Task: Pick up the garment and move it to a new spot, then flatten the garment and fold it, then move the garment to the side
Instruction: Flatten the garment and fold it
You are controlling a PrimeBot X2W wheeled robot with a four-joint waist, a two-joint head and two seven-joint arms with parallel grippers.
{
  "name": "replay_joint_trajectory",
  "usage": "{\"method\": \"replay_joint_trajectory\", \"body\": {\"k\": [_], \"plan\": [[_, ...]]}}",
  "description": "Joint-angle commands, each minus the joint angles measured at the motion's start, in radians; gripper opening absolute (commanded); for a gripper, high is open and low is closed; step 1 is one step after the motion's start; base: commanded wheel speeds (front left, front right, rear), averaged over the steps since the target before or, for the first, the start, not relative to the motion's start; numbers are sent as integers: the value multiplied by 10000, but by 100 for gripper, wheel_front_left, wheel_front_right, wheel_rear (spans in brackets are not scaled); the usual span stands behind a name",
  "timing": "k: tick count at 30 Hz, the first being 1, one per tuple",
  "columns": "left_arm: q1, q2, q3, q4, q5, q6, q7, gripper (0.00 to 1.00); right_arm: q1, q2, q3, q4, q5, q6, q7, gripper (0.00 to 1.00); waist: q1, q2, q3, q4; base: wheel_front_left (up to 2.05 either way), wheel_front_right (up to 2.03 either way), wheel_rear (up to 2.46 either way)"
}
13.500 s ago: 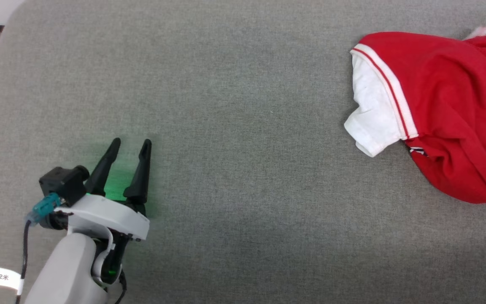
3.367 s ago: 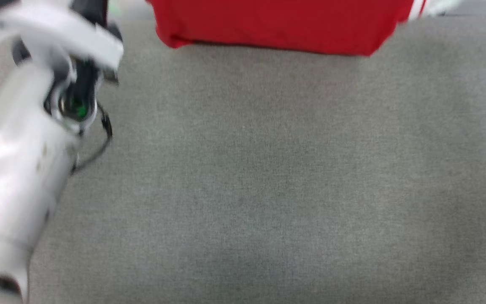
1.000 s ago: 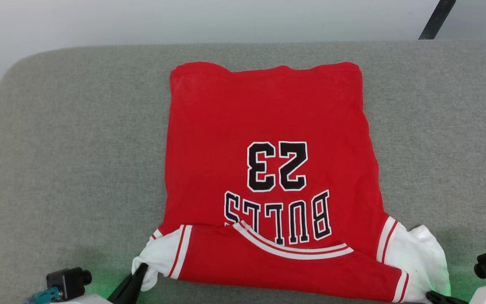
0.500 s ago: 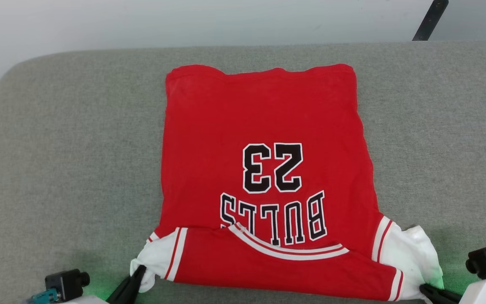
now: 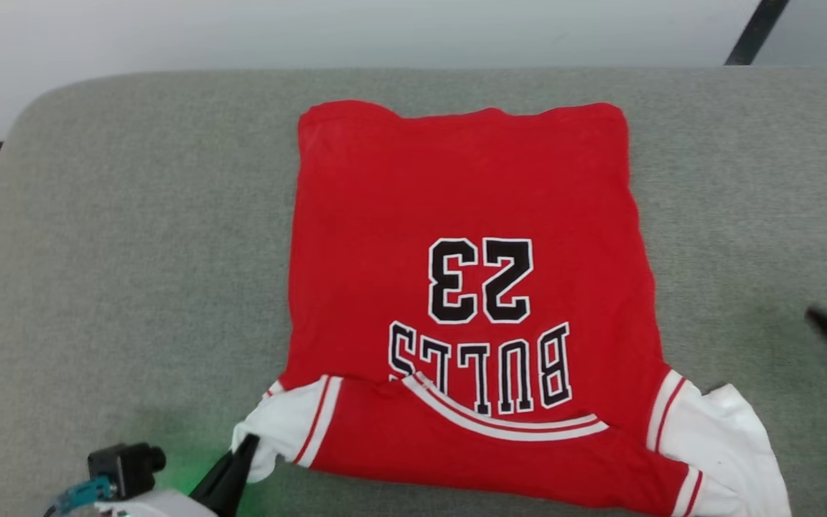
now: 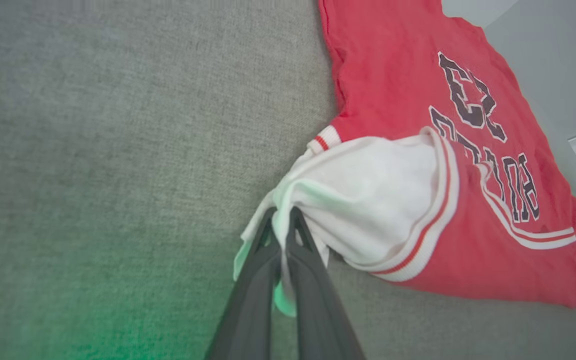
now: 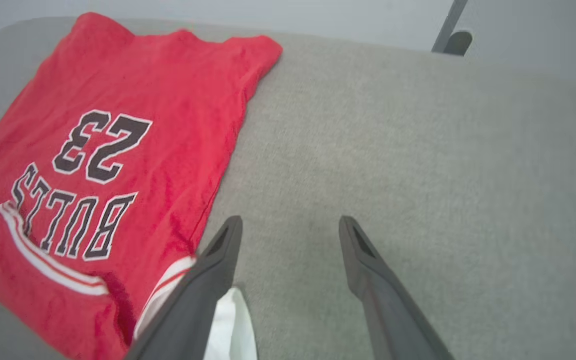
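L tool (image 6: 282, 216) pinches garment (image 5: 456, 187) at white sleeve edge; R tool (image 7: 290, 223) splayed over open grey pad (image 7: 418, 150).

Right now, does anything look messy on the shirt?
Yes. On the shirt, the near edge is flopped over the front, so it isn't flat. One white sleeve is scrunched, pinched in the left gripper. The right gripper is open beside the shirt.

Left end effector (image 6: 283, 216) pinched closed; right end effector (image 7: 290, 224) spread open, seemingly hovering.
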Motion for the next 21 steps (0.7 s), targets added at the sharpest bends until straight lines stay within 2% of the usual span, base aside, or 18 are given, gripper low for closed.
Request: {"method": "replay_joint_trajectory", "body": {"k": [1, 6, 11, 15, 21], "plan": [[-182, -8, -23, -197, 86, 87, 36, 0, -548, 40, -83, 101, -385, -12, 122, 100, 0, 0, 194, 254, 0, 0, 0], [-481, 70, -95, -938, 311, 275, 209, 0, -2864, 832, 379, 1317, -1064, -12, 406, 100, 0, 0, 687, 709, 0, 0, 0], [-833, -15, -150, -1398, 434, 316, 310, 0, -5400, 1465, 1127, 3507, -1854, -11, 391, 100, 0, 0, 1281, 1207, 0, 0, 0], [-1070, -131, -331, -1606, 593, 299, 399, 0, -7071, 1675, 1741, 5408, -2458, -11, 407, 100, 0, 0, 1600, 1637, 0, 0, 0], [-1400, -380, -539, -1662, 758, 186, 456, 0, -8743, 1805, 2143, 7895, -3090, -12, 526, 100, 0, 0, 2019, 2289, 0, 0, 0]]}}
